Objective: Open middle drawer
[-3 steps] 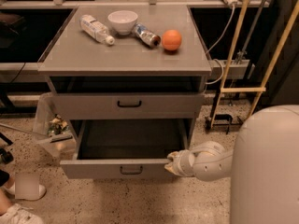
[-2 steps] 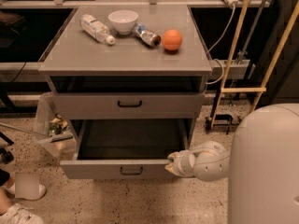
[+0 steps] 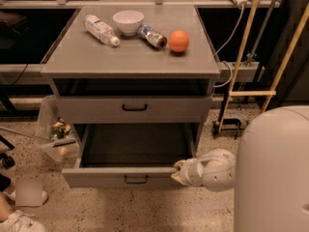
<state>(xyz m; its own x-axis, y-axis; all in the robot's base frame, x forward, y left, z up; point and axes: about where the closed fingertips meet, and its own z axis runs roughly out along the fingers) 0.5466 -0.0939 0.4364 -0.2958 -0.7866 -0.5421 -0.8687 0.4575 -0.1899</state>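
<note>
The middle drawer (image 3: 104,177) is a wide grey metal drawer pulled well out of the cabinet. Its plain grey inside (image 3: 135,146) shows, and a small black bar handle (image 3: 135,180) sits at the centre of its front. My gripper (image 3: 179,172) is at the right end of the drawer's front panel, touching or very close to its corner. The white wrist joint (image 3: 215,170) is behind it to the right. The topmost drawer (image 3: 135,108) above has the same handle and stands nearly shut. The lowest drawer is hidden under the open one.
On the cabinet top (image 3: 130,57) lie a plastic bottle (image 3: 100,30), a white bowl (image 3: 128,21), a second small bottle (image 3: 152,36) and an orange (image 3: 178,41). A clear bin (image 3: 54,129) stands at the left. Wooden poles (image 3: 244,57) rise at the right. My white body (image 3: 273,173) fills the lower right.
</note>
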